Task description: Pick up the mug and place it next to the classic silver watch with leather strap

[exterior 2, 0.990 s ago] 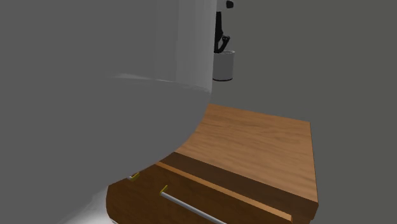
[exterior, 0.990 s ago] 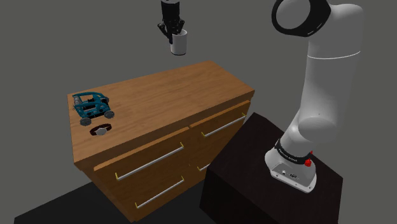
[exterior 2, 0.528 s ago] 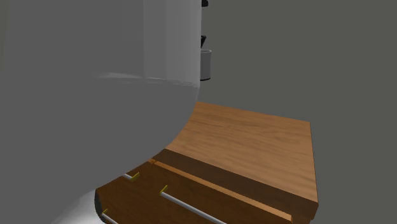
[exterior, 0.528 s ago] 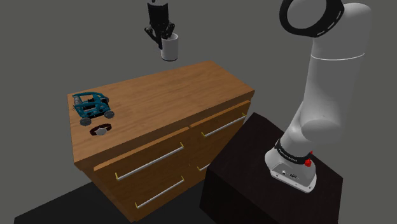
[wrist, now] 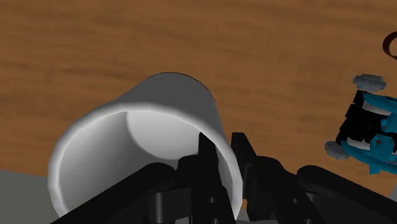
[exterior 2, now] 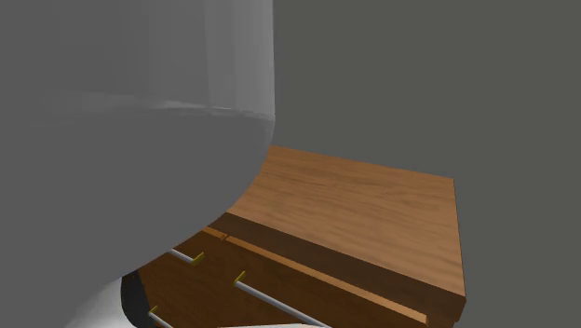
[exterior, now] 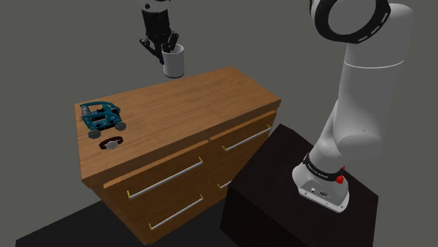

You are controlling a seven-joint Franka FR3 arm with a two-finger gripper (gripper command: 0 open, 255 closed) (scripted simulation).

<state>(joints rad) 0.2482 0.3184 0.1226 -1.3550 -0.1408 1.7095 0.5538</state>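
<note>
Shoulder view: gripper clamped on white mug rim (mug upright, airborne). Watch lies well apart toward this view's lower left, near blue toy car.

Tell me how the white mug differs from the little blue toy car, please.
The mug is plain white and smooth; the toy car is teal with grey wheels and an open frame. The mug hangs in the air, clasped at its rim by the end effector; the toy car rests on the wooden dresser, close to the watch. Both sit upright.
</note>
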